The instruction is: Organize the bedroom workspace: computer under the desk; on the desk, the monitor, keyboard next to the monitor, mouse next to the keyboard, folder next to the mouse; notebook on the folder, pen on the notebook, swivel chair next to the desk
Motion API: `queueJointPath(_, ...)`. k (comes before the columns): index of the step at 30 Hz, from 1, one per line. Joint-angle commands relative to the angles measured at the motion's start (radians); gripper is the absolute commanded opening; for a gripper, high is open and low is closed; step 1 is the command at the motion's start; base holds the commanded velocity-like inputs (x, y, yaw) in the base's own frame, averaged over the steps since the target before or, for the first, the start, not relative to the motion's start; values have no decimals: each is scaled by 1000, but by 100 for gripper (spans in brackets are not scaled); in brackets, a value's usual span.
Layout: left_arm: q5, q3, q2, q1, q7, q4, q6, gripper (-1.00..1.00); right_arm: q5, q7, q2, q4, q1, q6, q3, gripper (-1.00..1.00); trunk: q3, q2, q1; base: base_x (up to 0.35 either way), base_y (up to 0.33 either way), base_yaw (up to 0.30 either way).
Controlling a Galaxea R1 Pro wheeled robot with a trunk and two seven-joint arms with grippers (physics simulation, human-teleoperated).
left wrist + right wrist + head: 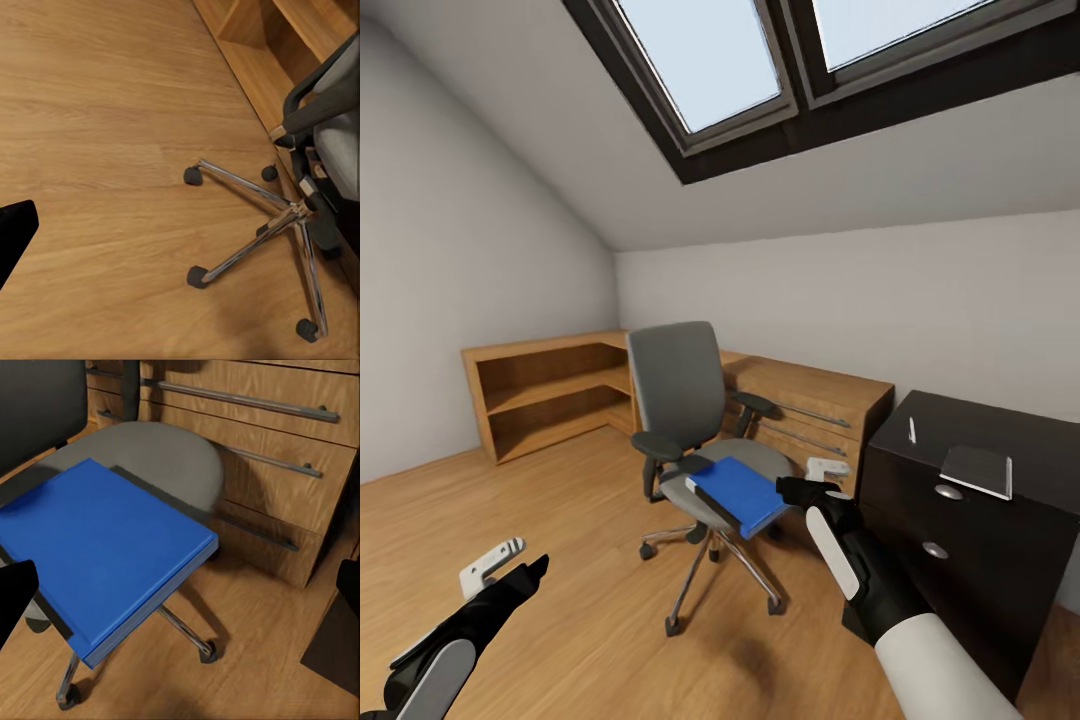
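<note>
Beside chair seat, our right gripper hangs, jaws apart, just short of folder. Folder lies on swivel chair, one corner overhanging seat front. Our left gripper low over floor; open or closed, we cannot tell. Risk, we judge: nudge from finger slides folder off, or rolls chair away on casters. Head view shows notebook and pen on black cabinet; right wrist view shows folder's overhang and wooden drawer cabinet behind.

Black arms, white panels, black pincer
</note>
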Motion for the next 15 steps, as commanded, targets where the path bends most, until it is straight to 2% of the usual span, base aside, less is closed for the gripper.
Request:
queueJointPath(1, 7, -2, 1, 0, 8, -5, 1, 100, -11, -9, 0, -1, -1, 1, 2, 100, -1, -1, 0, -7, 0, -27)
queueJointPath(3, 7, -2, 0, -1, 8, -6, 1, 100, -12, -9, 0, -1, -1, 1, 2, 100, -1, -1, 0, -5, 0, -18)
queueJointPath(15, 7, -2, 0, 0, 10, -7, 1, 100, -25, -8, 2, 0, 0, -1, 2, 100, -39, -85, 46, -1, 0, -3)
